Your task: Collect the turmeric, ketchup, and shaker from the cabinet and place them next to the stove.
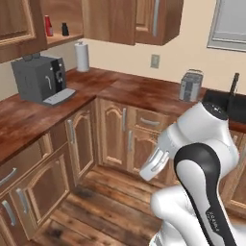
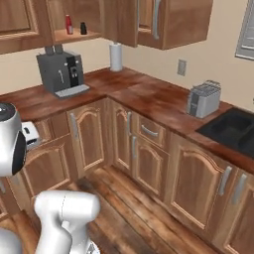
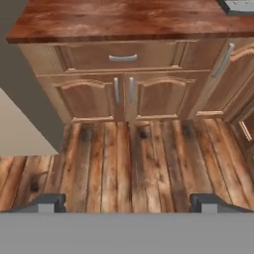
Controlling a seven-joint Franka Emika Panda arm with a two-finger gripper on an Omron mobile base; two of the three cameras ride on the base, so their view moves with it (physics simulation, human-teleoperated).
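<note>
Beige walls (image 2: pixel 149 62), plank wood floor (image 3: pixel 129 163), brown base cabs (image 2: pixel 149 149), window (image 1: pixel 229 24).

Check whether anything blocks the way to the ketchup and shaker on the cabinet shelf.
Nothing visible does. The cabinet stands open, and the ketchup and shaker sit near the shelf's front edge. The coffee machine stands on the counter just below. The open gripper points at the floor.

ketchup (image 1: pixel 48 26) left of shaker (image 1: pixel 65 29) on cabinet (image 1: pixel 62 38) shelf, coffee machine (image 1: pixel 41 78) on counter (image 1: pixel 115 89) below
</note>
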